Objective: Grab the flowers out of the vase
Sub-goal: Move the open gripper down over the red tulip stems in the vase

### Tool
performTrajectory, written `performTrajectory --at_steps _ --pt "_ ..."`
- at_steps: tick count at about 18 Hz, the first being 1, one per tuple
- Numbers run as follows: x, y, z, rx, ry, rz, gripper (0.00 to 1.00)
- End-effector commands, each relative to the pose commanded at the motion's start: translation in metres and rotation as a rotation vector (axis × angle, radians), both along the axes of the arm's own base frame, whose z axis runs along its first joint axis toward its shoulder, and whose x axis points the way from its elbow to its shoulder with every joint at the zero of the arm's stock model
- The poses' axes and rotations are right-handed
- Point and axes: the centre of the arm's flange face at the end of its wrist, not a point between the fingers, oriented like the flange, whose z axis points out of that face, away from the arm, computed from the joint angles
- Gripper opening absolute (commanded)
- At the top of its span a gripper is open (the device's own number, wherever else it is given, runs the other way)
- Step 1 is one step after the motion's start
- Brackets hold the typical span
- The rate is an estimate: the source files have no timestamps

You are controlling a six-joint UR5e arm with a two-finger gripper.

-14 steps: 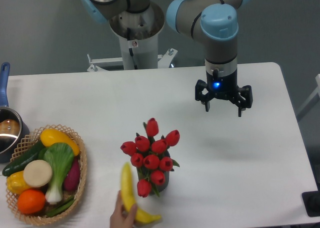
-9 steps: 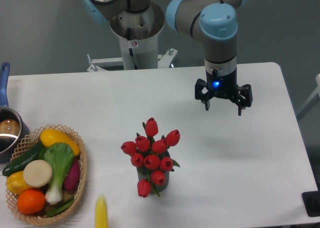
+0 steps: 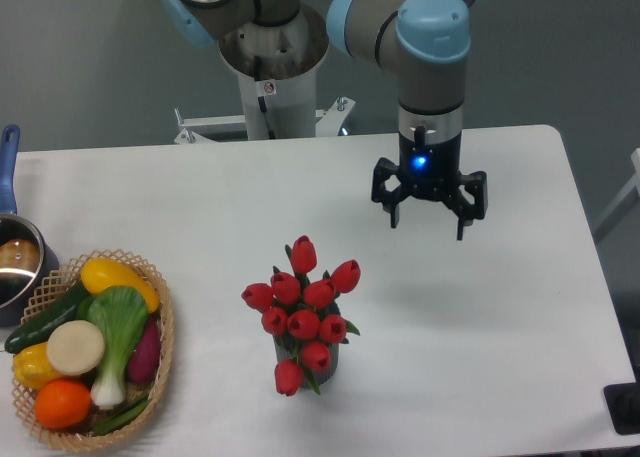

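The flowers (image 3: 303,312), a bunch of red closed tulip buds with green leaves, stand in the vase (image 3: 328,367), whose dark grey side shows only a little below the buds. They are on the white table, near its front middle. My gripper (image 3: 427,221) hangs open and empty above the table, up and to the right of the flowers, well apart from them. Its fingers (image 3: 393,215) point down.
A wicker basket (image 3: 160,352) with produce sits at the front left. A blue-handled metal pot (image 3: 14,267) stands at the left edge. The arm's base column (image 3: 272,77) rises behind the table's far edge.
A hand with a banana at the front edge has withdrawn out of view. My gripper has moved a little left and toward the flowers.
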Motion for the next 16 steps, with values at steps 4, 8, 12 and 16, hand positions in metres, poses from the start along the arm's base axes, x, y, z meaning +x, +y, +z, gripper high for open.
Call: performTrajectory --at_steps 4,8,12,16 --pt "0.014 0.025 -0.007 0.163 -0.117 -0.095 1.00" --pt "0.015 0.062 -0.024 0.192 -0.142 -0.165 1.00" --pt "0.015 0.090 -0.030 0.290 -0.209 -0.239 1.00" --pt "0.011 0.100 -0.037 0.398 -0.288 -0.285 1.00"
